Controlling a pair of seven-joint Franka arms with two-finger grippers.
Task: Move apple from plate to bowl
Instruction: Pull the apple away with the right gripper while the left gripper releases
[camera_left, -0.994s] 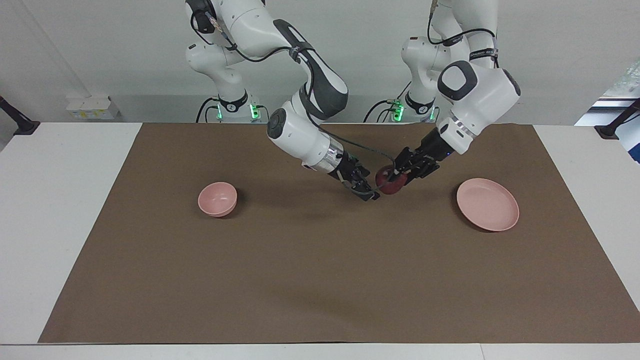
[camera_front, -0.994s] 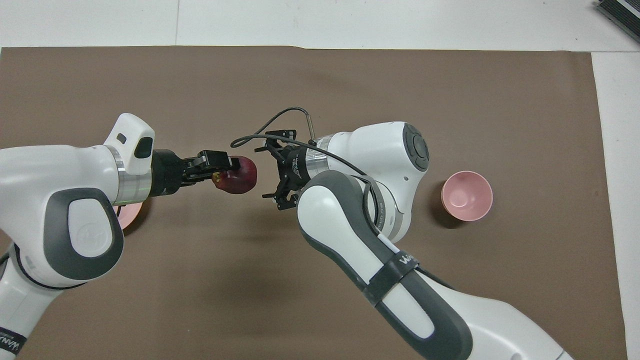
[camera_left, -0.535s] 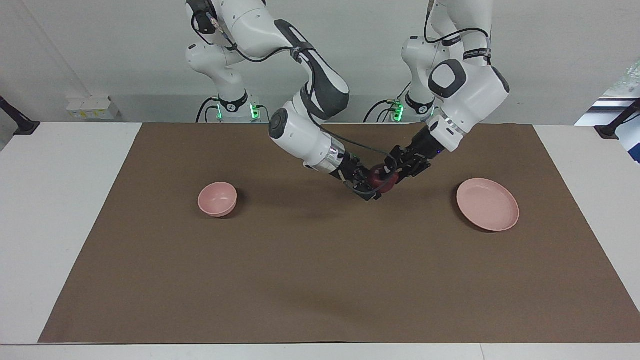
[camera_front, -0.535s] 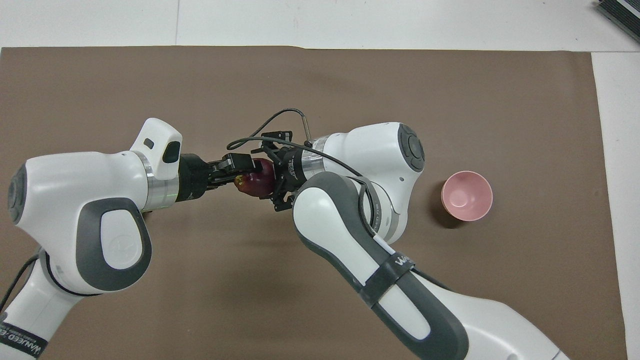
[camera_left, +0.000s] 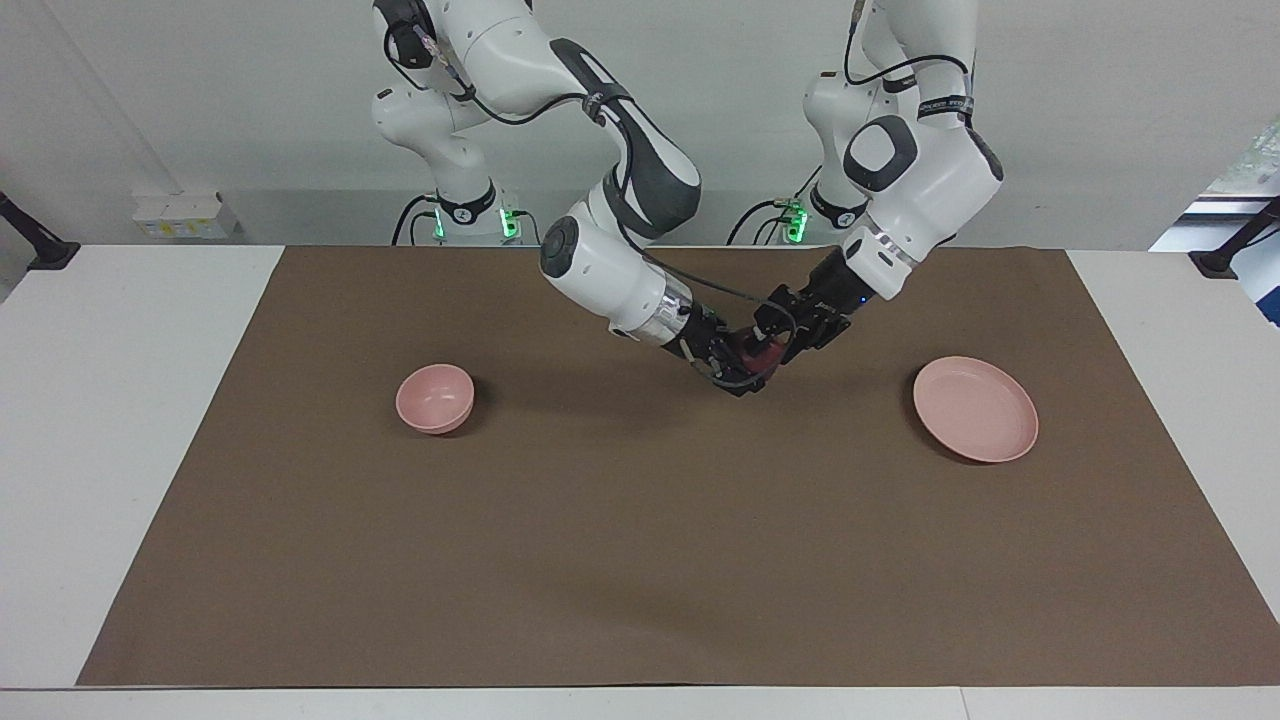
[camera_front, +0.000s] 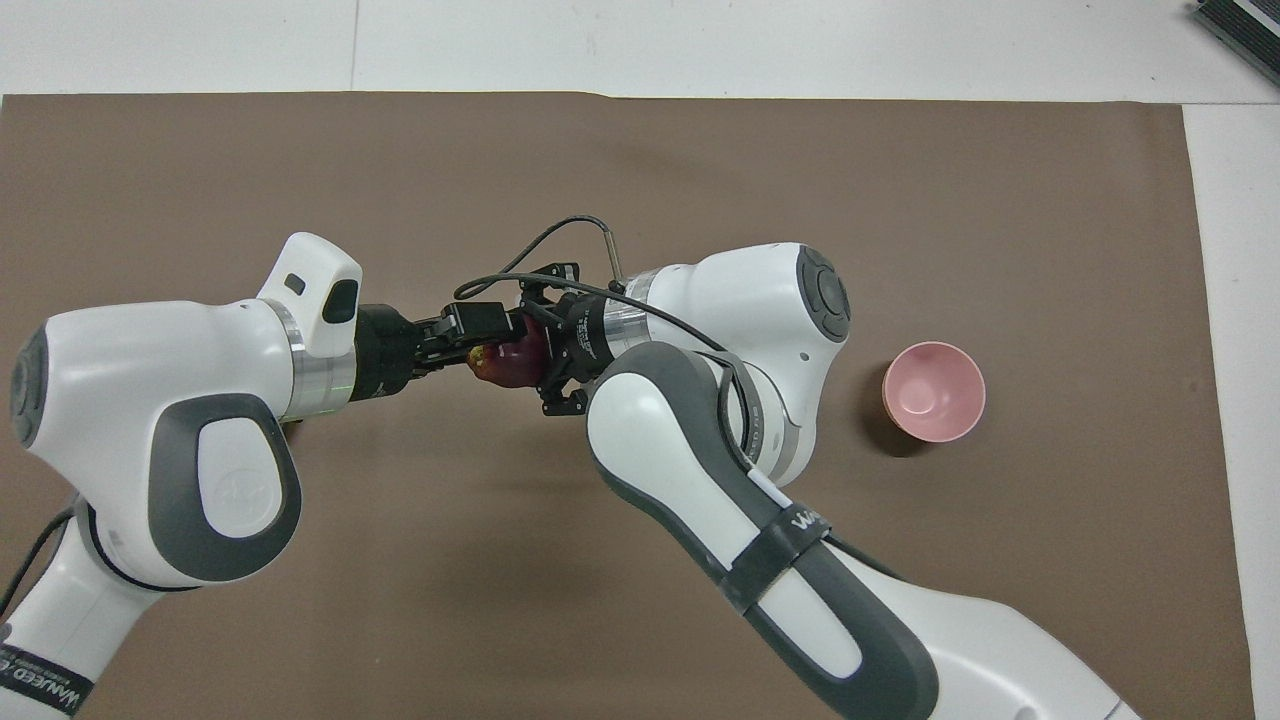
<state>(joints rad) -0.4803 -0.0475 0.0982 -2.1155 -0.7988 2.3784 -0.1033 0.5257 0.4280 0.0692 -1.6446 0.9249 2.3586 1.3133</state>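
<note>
Midway between plate (camera_left: 976, 408) and bowl (camera_left: 435, 397), above the tabletop (camera_left: 620, 540): left pincer (camera_left: 772, 340) opens to release apple (camera_front: 510, 358); right pincer (camera_left: 737, 368) closed on it. Handover step. Next: left lets go fully.

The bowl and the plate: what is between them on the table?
Between the bowl and the plate, the facing view shows bare brown mat; above it, both grippers meet at the apple.
</note>
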